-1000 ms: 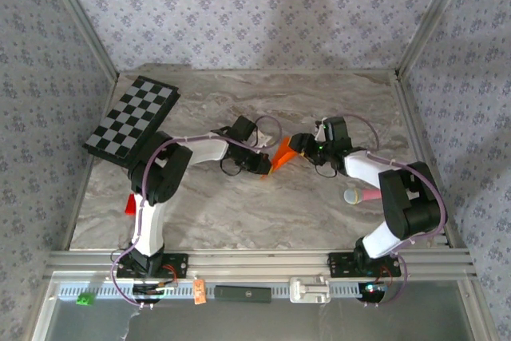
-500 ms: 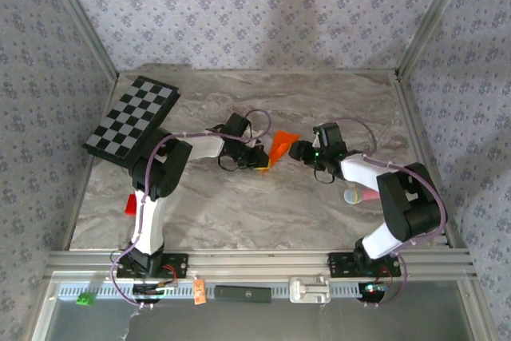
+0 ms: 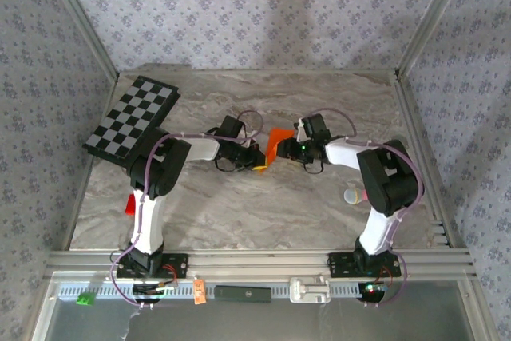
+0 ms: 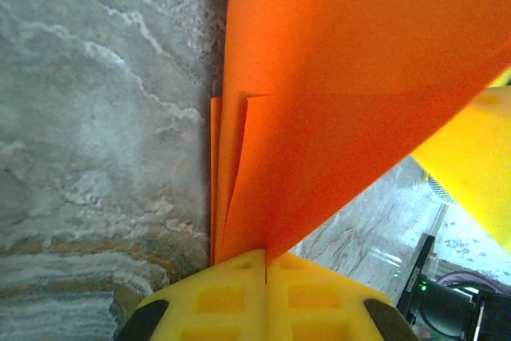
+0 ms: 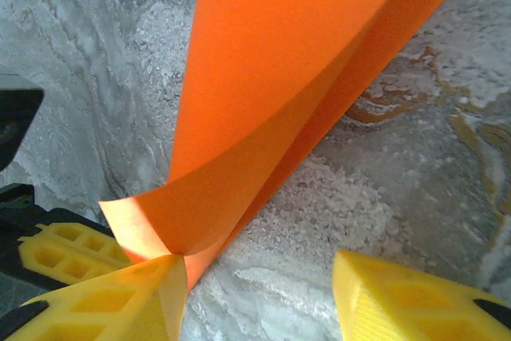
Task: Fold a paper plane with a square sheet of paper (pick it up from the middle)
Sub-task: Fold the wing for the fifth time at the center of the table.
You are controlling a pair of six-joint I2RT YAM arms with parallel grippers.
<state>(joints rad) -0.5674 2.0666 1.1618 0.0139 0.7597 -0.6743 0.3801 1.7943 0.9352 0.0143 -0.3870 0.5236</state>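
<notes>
**Q:** Two grippers meet at one sheet. How does the scene read from the left?

**A:** At the far left corner of the table [image 3: 239, 217] lies the checkerboard [image 3: 132, 117], idle. At the left edge is a small red block [image 3: 129, 204], also idle. Near the middle of the surface, a little toward the far edge, the left gripper [image 4: 265, 285] has its fingers pressed together and clamped on the square sheet of paper [image 4: 343, 69]. The sheet stands up out of the pinch between the two arms. Whether its far end touches the surface cannot be told.

**Q:** And the right side?

**A:** The right gripper [image 5: 255, 301] has its fingers apart. One finger touches the sheet's curled edge and the other is well clear, so nothing is clamped there. Toward the right edge lies a small pink-and-pale object [image 3: 352, 196], untouched.

**Q:** How much of the task is done?

**A:** The sheet is picked up and creased. The left wrist view shows several layers meeting along one fold line at the pinch, and the outline is a tapering wedge rather than a square.

**Q:** How much is left?

**A:** Most of the shaping, by my judgement. The layers bow open instead of lying flat, and no sharp nose or pair of wings can be made out. The right fingers seem placed to take the free edge for a further fold.
</notes>
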